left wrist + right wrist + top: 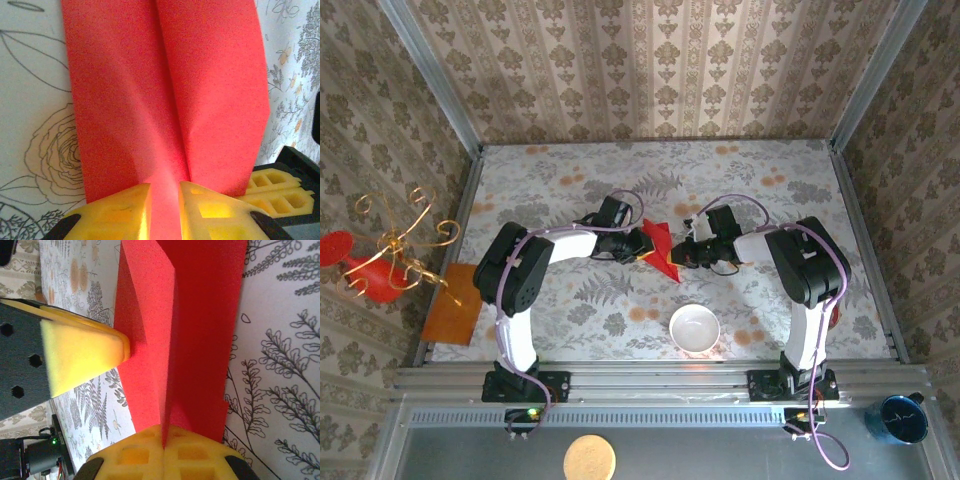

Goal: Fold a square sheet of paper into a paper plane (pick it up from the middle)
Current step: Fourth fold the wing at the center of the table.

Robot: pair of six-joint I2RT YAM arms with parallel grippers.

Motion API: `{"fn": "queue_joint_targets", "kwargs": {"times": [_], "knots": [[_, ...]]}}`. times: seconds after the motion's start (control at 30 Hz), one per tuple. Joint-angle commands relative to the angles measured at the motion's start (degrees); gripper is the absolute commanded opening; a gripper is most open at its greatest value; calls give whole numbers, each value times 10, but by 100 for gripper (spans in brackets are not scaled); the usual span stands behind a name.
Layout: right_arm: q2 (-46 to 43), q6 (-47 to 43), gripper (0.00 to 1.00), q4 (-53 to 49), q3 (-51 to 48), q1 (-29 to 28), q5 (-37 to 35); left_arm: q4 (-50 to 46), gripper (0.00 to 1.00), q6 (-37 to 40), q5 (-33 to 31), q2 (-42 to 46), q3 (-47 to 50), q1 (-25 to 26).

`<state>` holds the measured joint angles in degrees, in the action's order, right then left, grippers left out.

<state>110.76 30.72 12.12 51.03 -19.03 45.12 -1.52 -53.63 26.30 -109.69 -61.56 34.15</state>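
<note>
Left tool [164, 202] is open over and right tool [163, 442] pinches the red paper [660, 247] at mid-frame, creased lengthwise; folding looks only partway done.

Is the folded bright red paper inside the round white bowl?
No, the red paper is pinched by the right gripper, beyond the bowl.

Noted bright red, plain and matte, on the folded sheet of paper [660, 248]. Recorded yellow fingers [115, 215] on the left gripper [164, 207]. Logged white table surface [570, 300] printed with grey ferns and orange blossoms; white bowl [694, 327]; orange-brown board [453, 308]; beige damask wallpaper [650, 70].
</note>
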Motion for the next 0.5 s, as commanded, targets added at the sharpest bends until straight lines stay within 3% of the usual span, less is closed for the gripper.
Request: {"fn": "queue_joint_targets", "kwargs": {"times": [0.0, 0.3, 0.47], "knots": [[11, 11, 6, 5, -10, 4, 17, -20, 22, 0, -1, -1, -8, 4], [21, 18, 6, 0, -10, 6, 16, -27, 28, 22, 9, -2, -49, 6], [21, 19, 6, 0, -10, 8, 17, -76, 36, 36, -5, -25, -80, 13]]}}
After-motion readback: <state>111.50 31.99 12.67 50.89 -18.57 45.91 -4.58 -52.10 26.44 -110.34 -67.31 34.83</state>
